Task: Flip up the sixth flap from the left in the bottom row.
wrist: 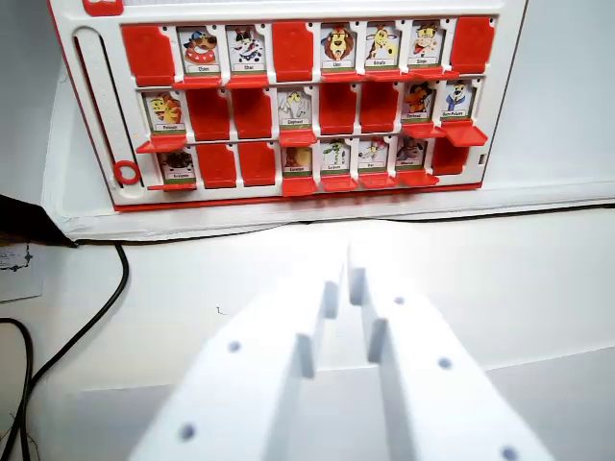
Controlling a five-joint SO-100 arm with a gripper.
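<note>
One arm only, its white jaws (pixel 348 279) nearly closed on nothing above the desk (pixel 192 279). The bottom row's sixth flap (pixel 374 158) lies well ahead at about 12 o'clock, slightly toward 1, on the red game board (pixel 288 43); its hinge line runs across the view, so I judge a straight forward reach.

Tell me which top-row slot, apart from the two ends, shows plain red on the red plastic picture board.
The fourth top-row slot from the wrist view's left: plain red, while its neighbours show cartoon cards.
</note>
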